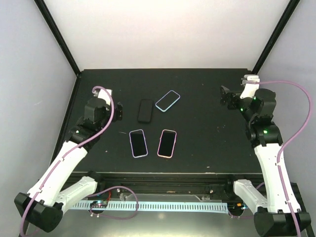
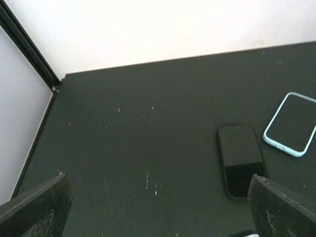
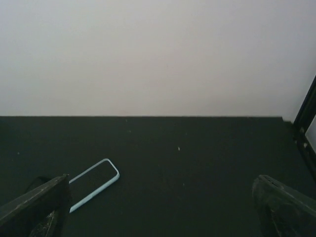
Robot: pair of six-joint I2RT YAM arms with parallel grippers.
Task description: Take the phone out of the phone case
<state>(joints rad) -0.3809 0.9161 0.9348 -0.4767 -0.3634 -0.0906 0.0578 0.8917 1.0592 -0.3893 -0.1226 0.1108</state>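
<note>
**Item: phones, four, all lying flat and screen-up on the black table (image 1: 207, 148), grouped left of centre in the top view.**
- Light-blue-cased phone (image 1: 168, 100): one, uppermost and tilted.
- Black phone (image 1: 145, 110): one, just to its left. You cannot tell whether it wears a case.
- Lilac-cased phone (image 1: 138, 143) and pink-cased phone (image 1: 167, 143): one each, side by side in the lower row, apart from each other.

**Handling (judged):** Expect each handset to be rigid, fairly light, and slick and breakable on its glass face. The coloured rims look like soft, pliable shells that will flex at the corners. Pin the phone's body with one arm and peel a case corner back with the other. Grip across the short edges, not the screen. The task does not say which phone, so pick one with a plainly visible rim.

**Grippers, two:**
- Left gripper (image 2: 158, 178): at the left of the group, fingers spread wide with nothing between them. The black phone is near its right finger.
- Right gripper (image 3: 162, 180): at the upper right, well apart from the phones, fingers likewise wide and empty.
</note>
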